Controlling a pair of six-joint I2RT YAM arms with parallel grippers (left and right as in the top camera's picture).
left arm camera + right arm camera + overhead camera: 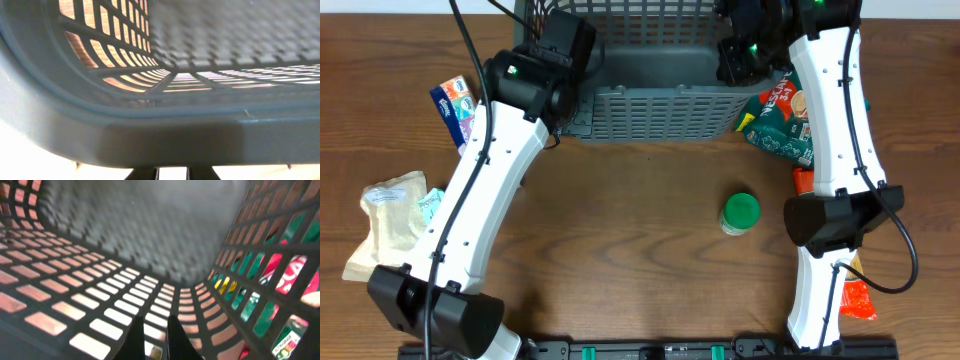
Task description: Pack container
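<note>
The container (pixel 660 115), a large dark grey lattice basket, stands at the table's far edge with its front wall leaning toward me. My left gripper (pixel 586 72) sits at its near left corner. In the left wrist view the thick rim (pixel 175 135) crosses just above my left gripper (pixel 172 175) and hides the fingertips, which look clamped on the basket under the rim. My right gripper (pixel 738 65) is at the near right corner. The right wrist view shows it (pixel 155 322) closed, over the lattice wall (pixel 100 305).
A green-lidded jar (pixel 740 213) stands on the wood in front of the basket. A green snack bag (pixel 775 120) leans at the basket's right, and an orange packet (pixel 857 300) lies by the right arm's base. At left lie a blue pack (pixel 455 105) and a pale bag (pixel 390 215).
</note>
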